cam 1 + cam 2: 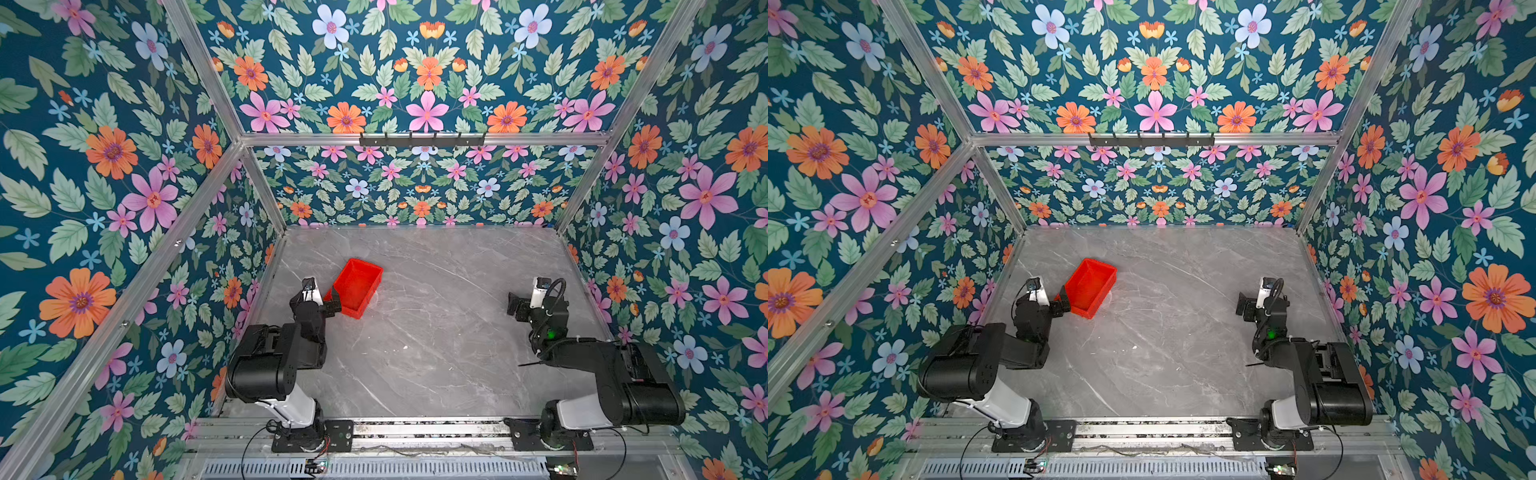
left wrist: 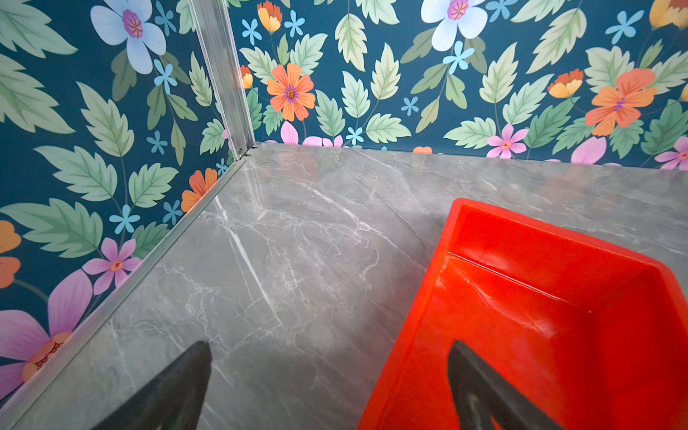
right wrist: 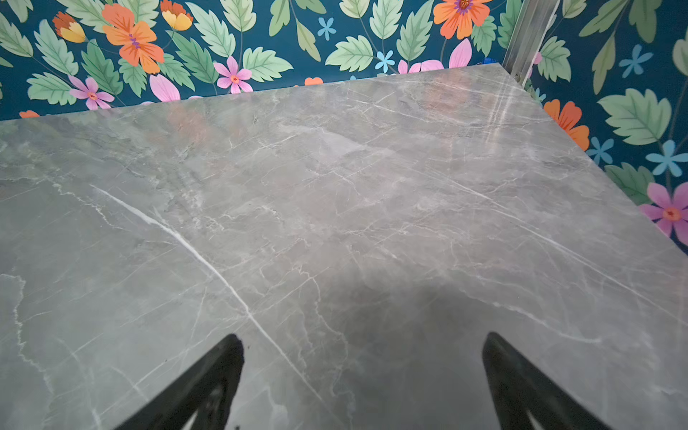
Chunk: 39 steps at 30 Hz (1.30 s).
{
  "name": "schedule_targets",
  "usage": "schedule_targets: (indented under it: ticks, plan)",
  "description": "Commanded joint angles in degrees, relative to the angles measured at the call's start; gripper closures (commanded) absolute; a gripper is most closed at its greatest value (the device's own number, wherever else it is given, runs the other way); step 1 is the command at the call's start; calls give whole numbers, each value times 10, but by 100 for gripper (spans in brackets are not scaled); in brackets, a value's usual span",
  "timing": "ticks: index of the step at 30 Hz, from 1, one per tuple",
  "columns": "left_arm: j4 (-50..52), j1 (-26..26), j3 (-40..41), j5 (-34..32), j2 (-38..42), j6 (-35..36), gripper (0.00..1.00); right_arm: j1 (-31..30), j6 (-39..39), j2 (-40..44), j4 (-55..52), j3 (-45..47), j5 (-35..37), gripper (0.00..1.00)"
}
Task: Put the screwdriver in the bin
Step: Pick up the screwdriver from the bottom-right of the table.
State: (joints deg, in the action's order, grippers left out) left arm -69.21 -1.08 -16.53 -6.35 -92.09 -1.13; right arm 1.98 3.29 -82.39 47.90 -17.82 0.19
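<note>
Clearly the left hand point(image 1: 332, 302) is spread wide and pinches nothing. In both top views it sits at the near left corner of the bin point(image 1: 356, 286) point(image 1: 1090, 286), its dark fingers overlapping the bin's red rim there. The left wrist view shows the left hand point(image 2: 329, 348) straddling one of the bin's point(image 2: 540, 298) walls: one finger point(image 2: 469, 376) is over the red interior and the other point(image 2: 186, 379) is over the bare grey table point(image 2: 298, 242) outside that wall. Whether either finger touches the plastic cannot be told.

The bin stands flat on the table point(image 1: 436, 332), on its left half and turned askew to the table's edges. The part of its floor that the wrist view shows is bare and glossy.

The right hand point(image 1: 516, 306) is over the right side of the table, well apart from the bin. In its own wrist view the right hand point(image 3: 363, 337) is also spread wide, with only marbled table point(image 3: 335, 186) between the two fingers and nothing held.

As for the screwdriver, it cannot be made out in any view, so its place relative to either hand cannot be told.
</note>
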Motion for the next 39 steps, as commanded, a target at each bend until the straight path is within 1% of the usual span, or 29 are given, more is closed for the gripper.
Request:
schedule_targets:
  ticks: [1,24,26,28,33,36,39]
  plan:
    - [-7,0,-2,-1,1,4,0,-1,-1,-1,19,-2,0,1]
    - [-19,0,6,-3,3,5,0,-1,0,7,22,1,2,1]
    - [-31,-4,17,-12,16,6,0,-1,4,33,-1,2,6,1]
    - [-18,-7,21,-9,41,11,0,-1,1,72,-43,-2,10,1]
    - [63,-15,12,-4,116,21,0,-1,-2,171,-135,-1,20,1]
    - [96,-29,9,2,161,47,0,-1,22,229,-219,-17,22,1]
    - [167,-53,-17,11,209,60,0,0,56,272,-301,-36,22,1]
